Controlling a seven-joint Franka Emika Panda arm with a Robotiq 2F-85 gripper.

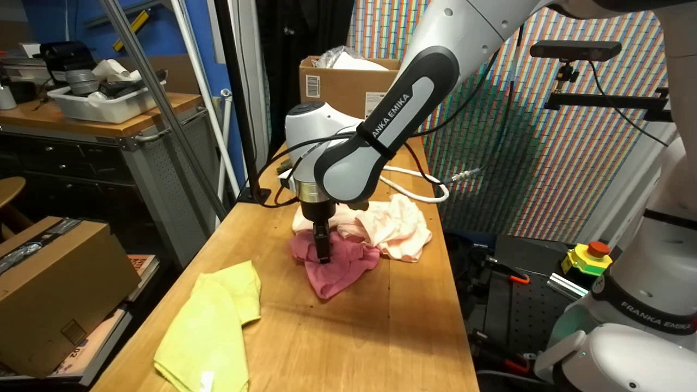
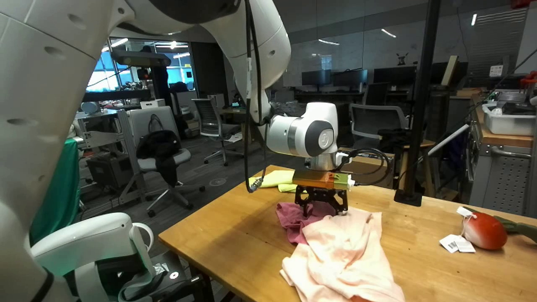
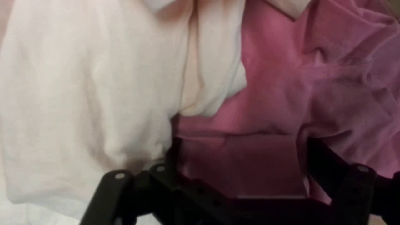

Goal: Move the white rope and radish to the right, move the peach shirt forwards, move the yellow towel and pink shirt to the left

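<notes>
My gripper [image 1: 323,259] points straight down into the pink shirt [image 1: 343,275], jaws wide apart. Pink fabric lies between the fingers in the wrist view, not pinched; one finger [image 3: 325,162] sinks into its folds, and the opposite one borders the peach shirt [image 3: 78,78]. That pale garment is crumpled beside the pink one and partly overlaps it. A yellow towel [image 1: 209,332] lies folded near the table's edge. The radish [image 2: 486,230], with white tags, rests apart from the cloths in an exterior view. Beyond the peach shirt loops the white rope [image 1: 419,193], partly behind the arm.
Everything rests on a wooden table [image 1: 354,343]. A black post [image 2: 409,197] stands at its edge, near the arm's hanging cables. A cardboard box [image 1: 348,84] with plastic wrap occupies the far end.
</notes>
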